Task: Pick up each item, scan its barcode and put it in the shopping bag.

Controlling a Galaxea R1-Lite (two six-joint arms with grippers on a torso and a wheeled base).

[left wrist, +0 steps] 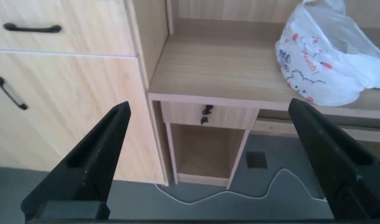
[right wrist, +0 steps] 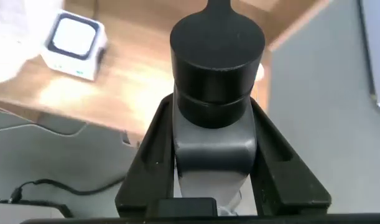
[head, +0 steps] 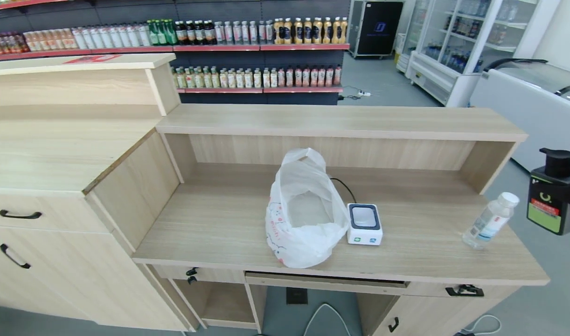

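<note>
1. Work surface. A light wooden counter (head: 219, 224) stood before the robot, with a raised ledge along its far side.

2. Shopping bag. The white, translucent shopping bag (head: 303, 210) sat at the centre of the counter with its mouth open upward and red print on its side. In the left wrist view the shopping bag (left wrist: 326, 59) lay well apart from the left gripper.

3. Scanner. The white scanner (head: 364, 224) stood at 3 o'clock from the bag, just beside it, with its window facing up. A black cable (head: 343, 186) ran from it toward 11 o'clock, behind the bag.

4. Items.
- A clear bottle (head: 490, 220) with a white cap rested near the counter's right end, at 3 o'clock from the scanner and well apart from it. Its cap pointed up. It stood upright.
- A dark pump bottle (head: 554, 200) with a black pump head was in the air at 3 o'clock from the clear bottle, off the counter's right end.

5. Right gripper. The right gripper (right wrist: 214, 109) pinched the pump bottle (right wrist: 217, 43), one finger pressed against each side of its body below the cap.

6. Left gripper. The left gripper (left wrist: 209, 109) hung before the counter's left end, above the floor. Its fingers (left wrist: 96, 155) were spread wide with nothing between them.

7. Surroundings. Shelves (head: 257, 46) of bottled drinks lined the wall at 12 o'clock.
</note>
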